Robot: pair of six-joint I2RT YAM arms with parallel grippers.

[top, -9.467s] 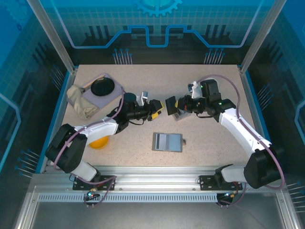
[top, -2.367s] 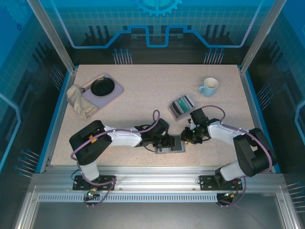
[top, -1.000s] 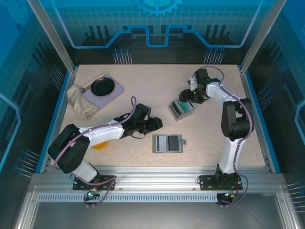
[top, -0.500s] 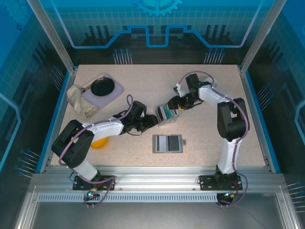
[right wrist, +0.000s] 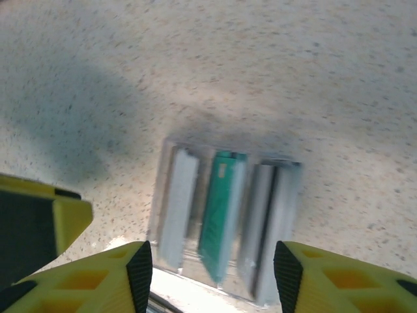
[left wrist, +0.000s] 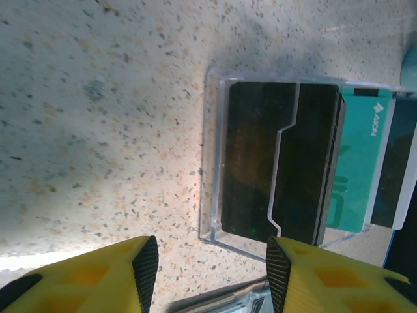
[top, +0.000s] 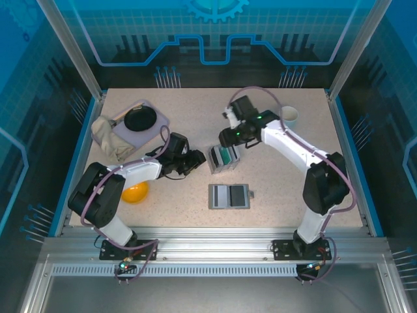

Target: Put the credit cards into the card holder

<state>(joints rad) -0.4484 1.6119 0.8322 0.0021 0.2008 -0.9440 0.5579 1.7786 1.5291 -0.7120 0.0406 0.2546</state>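
Left end effector [left wrist: 205, 272] is released: yellow fingers apart, nothing between them. The clear slotted box [left wrist: 273, 163] sits on the bench [left wrist: 98, 130] just ahead of its fingertips, not touching. In the box, dark cards stand on edge nearest this end effector, and a teal one of the credit cards [left wrist: 361, 163] is in the slot behind them.

Right end effector [right wrist: 212, 268] is also released, jaws wide, hovering over the same box from the far side. The box lies below and just beyond its tips, the teal card in the middle slot, pale and grey cards either side. It has no contact with the box.

Card holder [top: 229, 195] lies open and flat on the bench, on the arm-base side of both end effectors, apart from the box. No card is in either end effector.

Mug [top: 288, 116] is behind the right end effector, well apart.
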